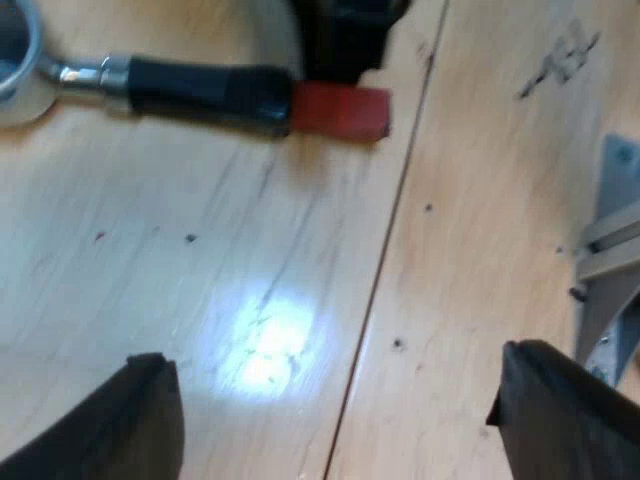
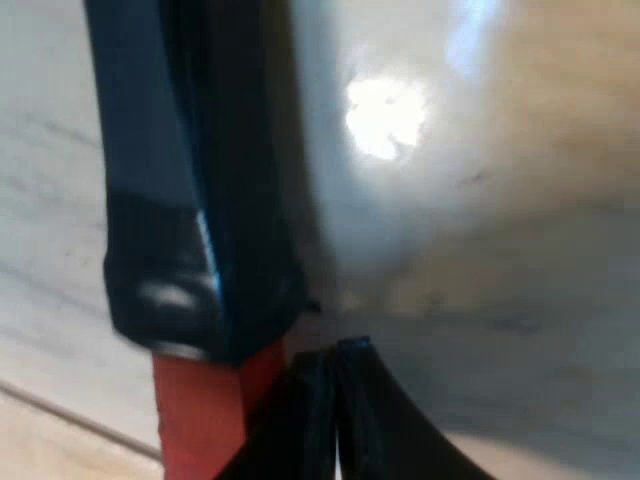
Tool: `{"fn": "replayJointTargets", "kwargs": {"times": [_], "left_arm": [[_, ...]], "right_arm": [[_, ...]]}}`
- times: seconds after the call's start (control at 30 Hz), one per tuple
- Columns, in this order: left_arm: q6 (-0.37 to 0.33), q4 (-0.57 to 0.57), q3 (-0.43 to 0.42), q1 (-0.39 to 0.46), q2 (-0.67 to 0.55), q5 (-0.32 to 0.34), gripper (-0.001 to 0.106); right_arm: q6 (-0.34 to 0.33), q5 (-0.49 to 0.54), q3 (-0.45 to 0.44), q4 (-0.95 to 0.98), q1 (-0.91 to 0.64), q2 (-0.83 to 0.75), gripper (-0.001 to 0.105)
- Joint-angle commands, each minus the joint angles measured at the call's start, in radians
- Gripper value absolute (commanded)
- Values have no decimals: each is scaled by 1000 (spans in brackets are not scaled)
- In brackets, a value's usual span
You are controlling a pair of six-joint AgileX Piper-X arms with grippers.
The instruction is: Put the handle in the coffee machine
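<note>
— Nearest: left gripper (image 1: 335, 362). How set?
— Spread wide, clasping nothing. Hangs above the wooden table (image 1: 200, 300), well apart from the holder (image 1: 150, 85).
— And the holder itself?
— Lies flat on the table, loose. Metal basket (image 1: 15, 60) at one end, then the dark handle (image 1: 205, 92), then the red end (image 1: 340, 110).
— And the right gripper (image 1: 345, 35)?
— Sits at the red end, by the seam between dark and red, on the far side of the holder from the left gripper. From its own wrist: fingertips (image 2: 385, 435) pressed together, nothing between them, just beside the red end (image 2: 195, 420) and not around it. Touching it or not: cannot tell.
— Anything else near the holder?
— Grey metal bracket (image 1: 610, 270) on the table, well apart from the red end, close by one finger of the left gripper.
</note>
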Motion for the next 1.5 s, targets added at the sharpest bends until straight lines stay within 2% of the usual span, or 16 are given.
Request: {"fn": "replayJointTargets", "kwargs": {"times": [0.03, 0.23, 0.4, 0.47, 0.53, 0.67, 0.93, 1.07, 1.2, 1.37, 1.5], "left_arm": [[-9, 11, -3, -5, -3, -39, 67], [-9, 43, -3, -5, -3, -50, 67], [-9, 88, -3, -5, -3, -74, 67], [-9, 100, -3, -5, -6, -74, 67], [-9, 109, -7, -5, -6, -77, 67], [-9, 121, -12, -5, -6, -83, 67], [-9, 184, -25, -5, -6, -93, 67], [-9, 210, -48, -5, -6, -126, 67], [-9, 218, -72, -5, -6, -175, 67], [-9, 232, -76, -5, -6, -236, 67], [-9, 239, -76, -5, -6, -267, 67]], "right_arm": [[50, -8, 2, -36, 61, 7, 0], [168, 79, 2, -149, 151, 7, 0], [201, 105, 2, -220, 167, 18, 0], [239, 105, 2, -266, 167, 41, 0], [247, 97, 2, -291, 167, 56, 0], [299, 33, 2, -408, 167, 106, 0], [372, 49, -3, -603, 167, 167, 0], [379, 49, -30, -609, 167, 206, 0], [379, 62, -117, -609, 167, 268, 0], [374, 135, -185, -609, 167, 321, 0], [374, 167, -197, -650, 165, 333, 0]]}}
